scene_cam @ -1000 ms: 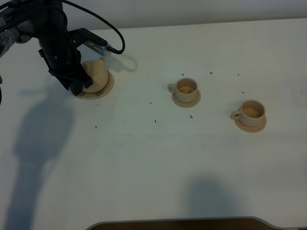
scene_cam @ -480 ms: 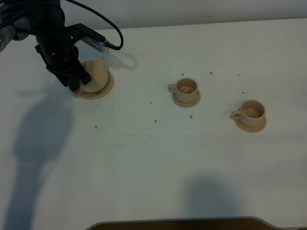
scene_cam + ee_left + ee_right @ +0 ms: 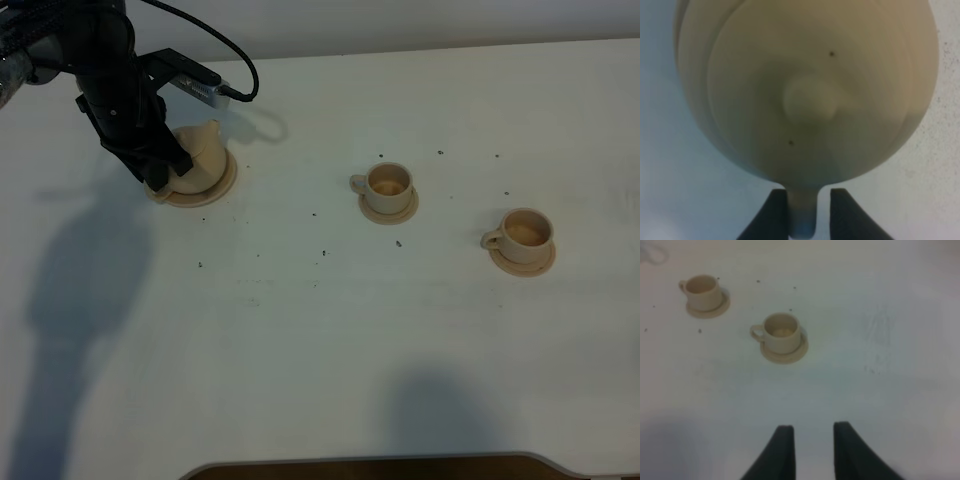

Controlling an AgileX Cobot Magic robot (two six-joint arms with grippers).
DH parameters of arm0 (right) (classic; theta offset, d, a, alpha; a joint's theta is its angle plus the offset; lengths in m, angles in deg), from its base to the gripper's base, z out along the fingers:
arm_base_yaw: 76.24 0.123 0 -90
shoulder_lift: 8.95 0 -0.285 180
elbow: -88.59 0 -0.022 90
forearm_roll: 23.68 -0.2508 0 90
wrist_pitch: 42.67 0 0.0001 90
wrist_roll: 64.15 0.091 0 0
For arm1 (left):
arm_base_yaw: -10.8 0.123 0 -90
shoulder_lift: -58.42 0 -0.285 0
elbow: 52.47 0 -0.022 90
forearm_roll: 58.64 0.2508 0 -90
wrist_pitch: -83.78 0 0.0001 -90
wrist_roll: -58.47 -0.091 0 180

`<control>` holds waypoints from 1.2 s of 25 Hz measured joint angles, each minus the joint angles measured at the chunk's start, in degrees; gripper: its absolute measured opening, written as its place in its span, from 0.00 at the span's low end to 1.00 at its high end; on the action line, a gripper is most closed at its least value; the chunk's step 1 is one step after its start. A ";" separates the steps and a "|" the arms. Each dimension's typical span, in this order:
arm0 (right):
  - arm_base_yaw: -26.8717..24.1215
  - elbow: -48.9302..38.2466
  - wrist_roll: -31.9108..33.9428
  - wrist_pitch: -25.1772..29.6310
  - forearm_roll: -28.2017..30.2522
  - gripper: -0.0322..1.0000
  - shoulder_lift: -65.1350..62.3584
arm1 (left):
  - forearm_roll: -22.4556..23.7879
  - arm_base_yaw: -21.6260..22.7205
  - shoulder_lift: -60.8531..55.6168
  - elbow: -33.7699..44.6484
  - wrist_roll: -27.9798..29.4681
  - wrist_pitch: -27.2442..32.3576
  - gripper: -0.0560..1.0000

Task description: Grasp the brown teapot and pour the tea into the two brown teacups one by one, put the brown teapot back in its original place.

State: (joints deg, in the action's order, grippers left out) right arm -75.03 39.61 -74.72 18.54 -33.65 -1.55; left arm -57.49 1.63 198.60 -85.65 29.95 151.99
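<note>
Pale tan ceramic fills the left wrist view: the brown teapot sits upright on its wide saucer at the far left of the white table, with its spout pointing away toward the far side. The left gripper is down at the pot's near-left side and straddles the loop handle. One finger lies against the handle and a sliver of table shows beside the other, so the pot is not yet clamped. The step in hand looks like securing this grasp. It would go best with the handle centred between the pads and deep enough that the smooth glaze cannot twist out. A straight lift would then clear the saucer without dragging it, and the pot should stay level so the knobbed lid stays seated. The two brown teacups stand on their small saucers well to the right, one near the middle and the other farther right and nearer. The right gripper hangs empty above bare table near them, its jaws slightly parted.
</note>
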 joint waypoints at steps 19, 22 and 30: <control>0.00 0.00 0.00 0.00 0.00 0.24 0.00 | -0.33 0.05 -0.32 0.00 -2.89 0.00 0.16; 0.00 0.00 0.00 0.00 0.00 0.24 0.00 | -1.14 0.05 -1.35 0.00 -3.05 0.00 0.16; 0.00 0.00 0.00 0.00 0.00 0.24 0.00 | -3.03 0.05 -5.62 0.00 -5.02 0.00 0.16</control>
State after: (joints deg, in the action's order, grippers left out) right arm -75.03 39.61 -74.72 18.54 -33.65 -1.55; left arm -60.53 1.68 192.98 -85.65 24.92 151.99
